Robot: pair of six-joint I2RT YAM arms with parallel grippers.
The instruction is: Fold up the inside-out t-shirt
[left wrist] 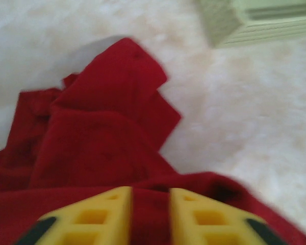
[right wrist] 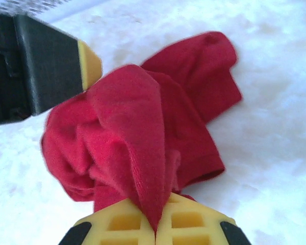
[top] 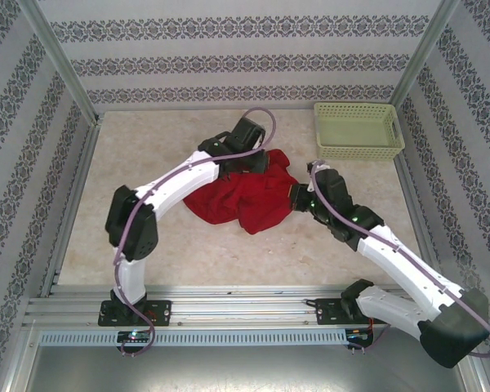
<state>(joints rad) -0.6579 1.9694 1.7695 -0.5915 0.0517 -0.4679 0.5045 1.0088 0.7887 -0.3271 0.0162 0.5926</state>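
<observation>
The bright red t-shirt [top: 241, 204] lies crumpled in a heap at the middle of the table. My left gripper [top: 251, 163] is at the heap's far edge. In the left wrist view its yellow fingers [left wrist: 107, 209] are slightly parted, with the cloth of the red t-shirt [left wrist: 102, 138] lying beyond the tips [left wrist: 150, 201]. My right gripper [top: 296, 198] is at the heap's right edge. It is shut [right wrist: 155, 224] on a ridge of the t-shirt [right wrist: 132, 127] that rises from the pile. The neck trim is hidden.
A pale green lattice basket [top: 358, 131] stands at the back right, and its corner [left wrist: 255, 23] is close beyond the shirt. The left gripper's black body and yellow tip [right wrist: 89, 58] hang just above the pile. Patterned walls and metal posts [top: 61, 61] ring the table.
</observation>
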